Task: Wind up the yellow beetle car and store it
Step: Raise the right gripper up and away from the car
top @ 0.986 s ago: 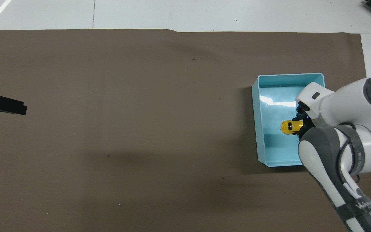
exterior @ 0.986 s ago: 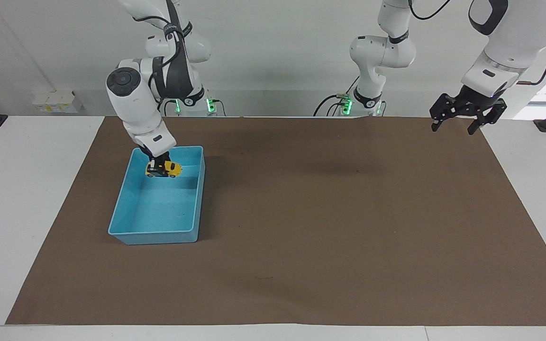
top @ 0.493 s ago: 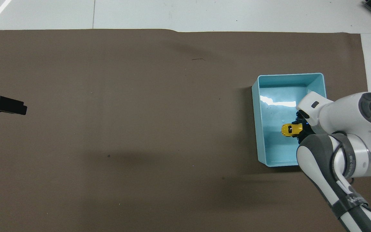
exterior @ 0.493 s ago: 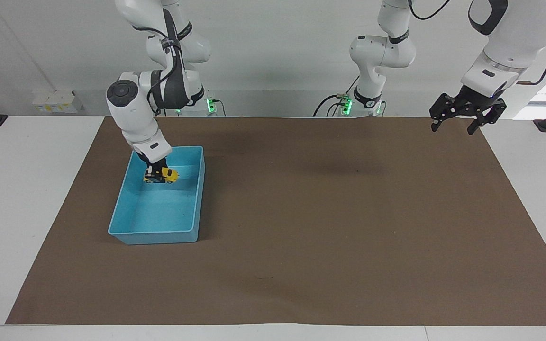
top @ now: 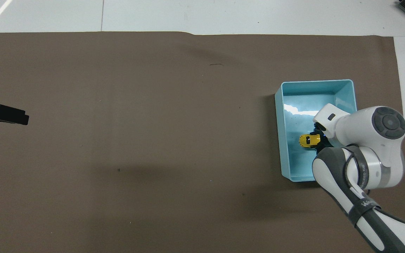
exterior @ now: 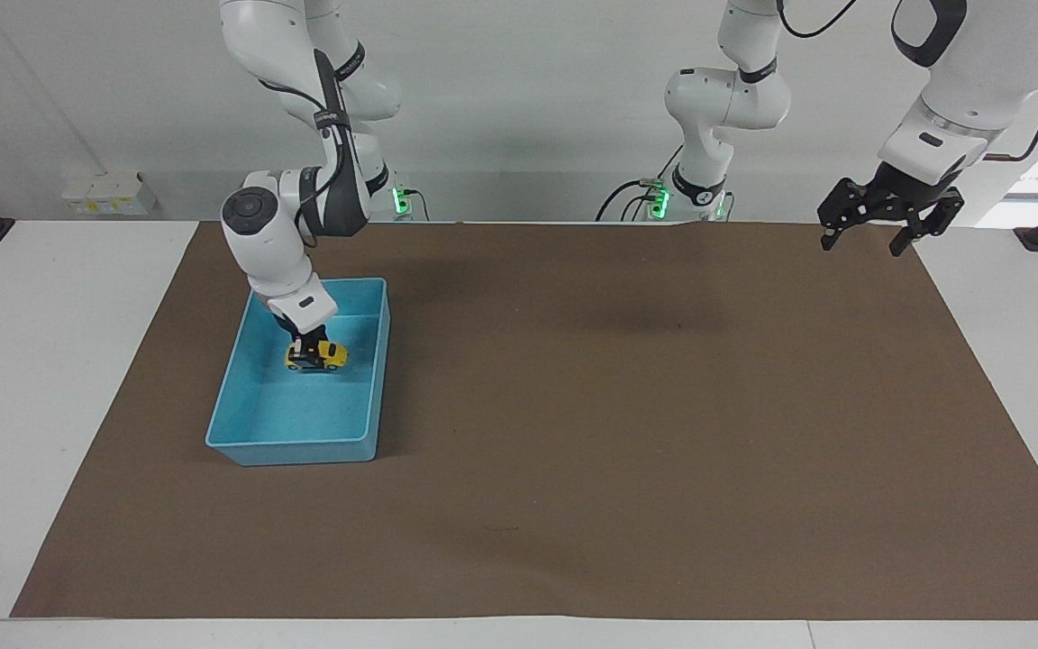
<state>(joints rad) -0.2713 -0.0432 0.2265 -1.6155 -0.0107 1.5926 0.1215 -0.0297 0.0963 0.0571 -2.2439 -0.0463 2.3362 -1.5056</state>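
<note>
The yellow beetle car [exterior: 324, 356] is low inside the blue tray [exterior: 294, 448], at or just above its floor, in the half nearer to the robots. My right gripper [exterior: 306, 348] reaches down into the tray and is shut on the car's rear end. In the overhead view the car [top: 308, 140] shows inside the tray [top: 280, 147], with the right gripper [top: 317, 142] mostly hidden under its own wrist. My left gripper [exterior: 874, 231] waits, open and empty, above the middle of the mat's side at the left arm's end.
A brown mat [exterior: 627, 415] covers most of the white table [exterior: 50, 379]. The blue tray stands at the right arm's end of the mat. The left gripper's tip [top: 5, 116] shows at the overhead view's edge.
My right gripper has come down with the car, from above the tray's near end to low inside it. The left arm has not moved.
</note>
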